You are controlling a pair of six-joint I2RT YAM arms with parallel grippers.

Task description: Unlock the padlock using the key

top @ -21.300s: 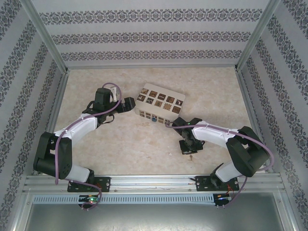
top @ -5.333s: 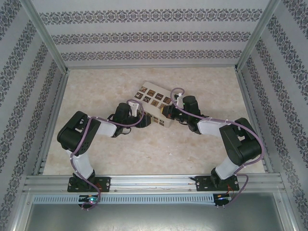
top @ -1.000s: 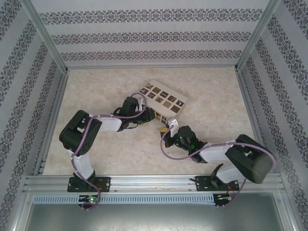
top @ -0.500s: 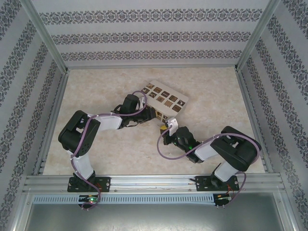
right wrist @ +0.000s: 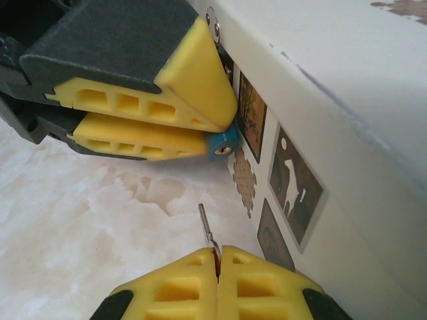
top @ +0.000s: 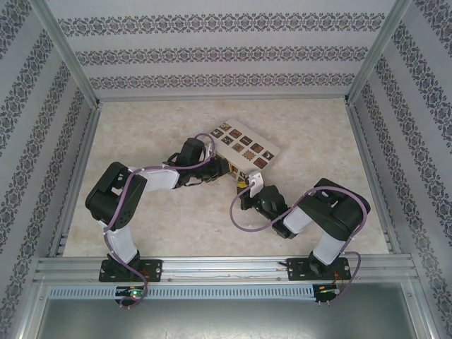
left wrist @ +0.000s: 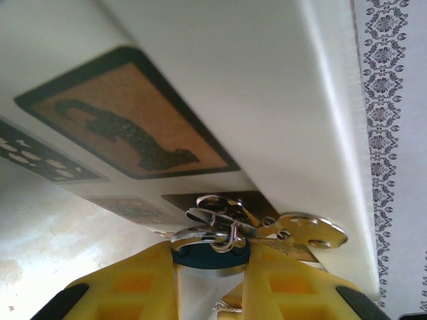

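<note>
The padlock (right wrist: 223, 144) is a small blue body with a keyhole facing my right wrist camera. Its silvery shackle (left wrist: 200, 235) hooks through the metal hasp (left wrist: 303, 230) on the cream box (top: 245, 147). My left gripper (left wrist: 210, 280) is shut on the padlock's blue body (left wrist: 210, 259), its yellow fingers (right wrist: 167, 87) lying along the box's side. My right gripper (right wrist: 218, 257) is shut on the key (right wrist: 207, 230), whose thin blade sticks out towards the keyhole, a short gap below it. From above, the left gripper (top: 219, 173) and right gripper (top: 244, 191) meet at the box's near corner.
The box with dark brown patterned squares sits mid-table and rises close on the right in the right wrist view (right wrist: 333, 100). Patterned walls (top: 226, 53) and metal rails enclose the marbled table (top: 176, 219).
The right arm's elbow has swung left and folded in, and its gripper has edged up towards the box corner. The left arm has moved down and across and closed its gripper on the padlock.
</note>
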